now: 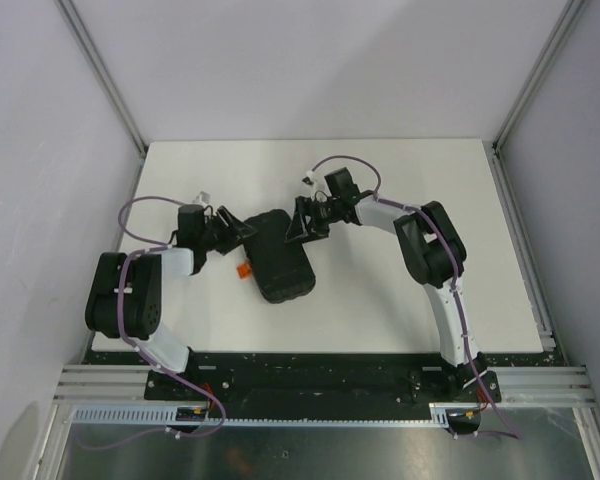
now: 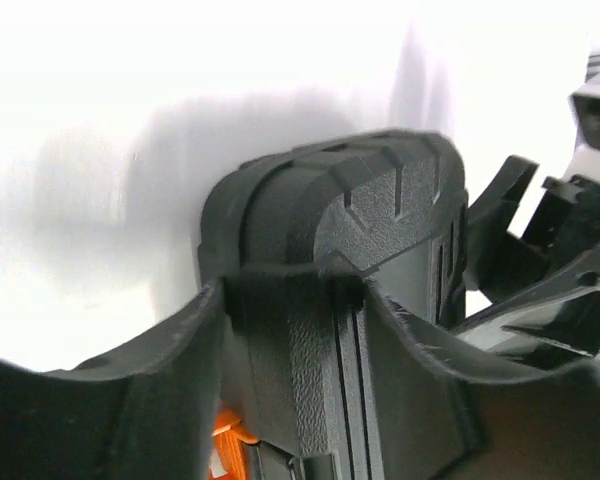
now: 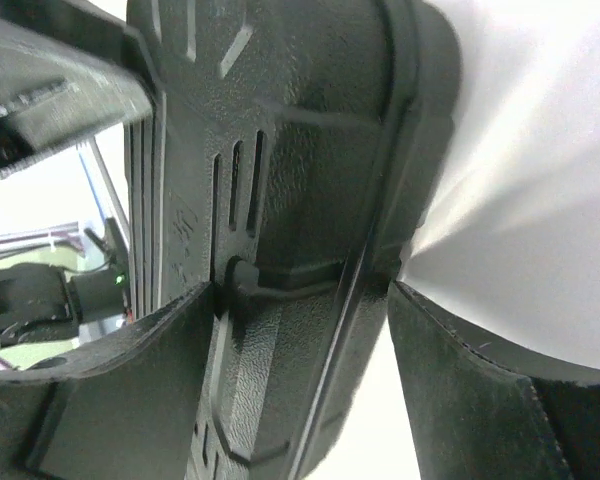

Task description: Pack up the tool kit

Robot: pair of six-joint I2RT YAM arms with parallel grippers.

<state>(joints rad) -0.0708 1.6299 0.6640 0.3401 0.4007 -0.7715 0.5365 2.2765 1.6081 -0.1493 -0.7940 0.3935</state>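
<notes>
The closed tool kit [image 1: 280,258] lies at centre frame, a stiff, probably heavy plastic case best held at its ribbed upper end, where the left gripper [image 1: 242,232] and right gripper [image 1: 298,228] each straddle it, fingers seemingly pressed against it.

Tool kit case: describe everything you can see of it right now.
The case is black textured plastic, rounded-rectangular, with moulded ribs and an orange latch on its left edge. It is shut, lying flat and skewed on the white table. The left gripper and right gripper straddle its far corners; grip unclear.
</notes>
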